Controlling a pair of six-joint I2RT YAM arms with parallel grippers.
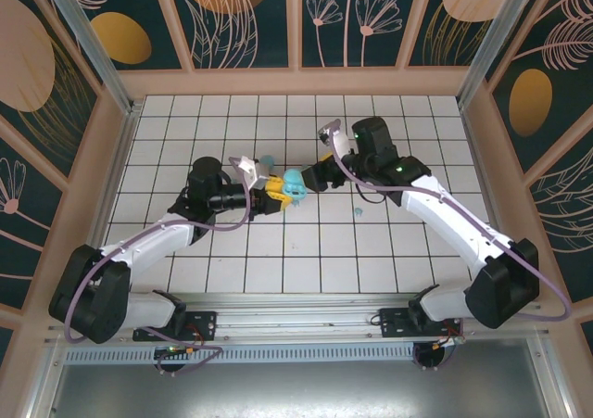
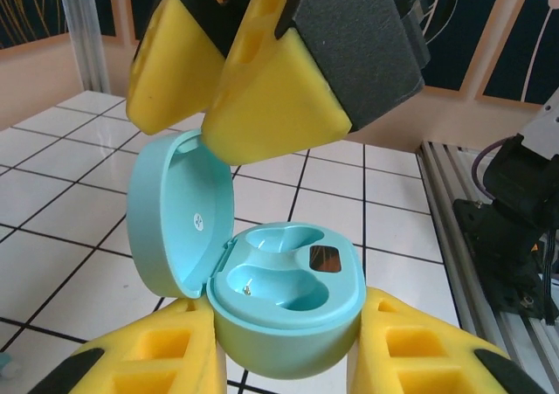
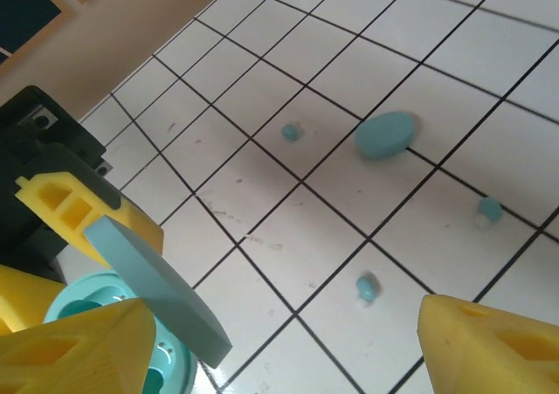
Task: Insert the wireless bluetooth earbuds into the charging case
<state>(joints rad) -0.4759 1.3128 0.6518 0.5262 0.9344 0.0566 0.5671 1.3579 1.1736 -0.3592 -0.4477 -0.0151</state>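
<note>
The left gripper (image 2: 284,363) clamps the open, empty charging case (image 2: 288,302), the right gripper (image 3: 279,350) hangs spread and empty just above it, and the earbuds (image 3: 367,286) lie on the tabletop (image 3: 288,228) beyond the case, where such tiny pieces could slip out of a pinch.

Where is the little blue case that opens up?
The open charging case is mid-table in the top view, held by the left gripper, with the right gripper close beside it.
</note>
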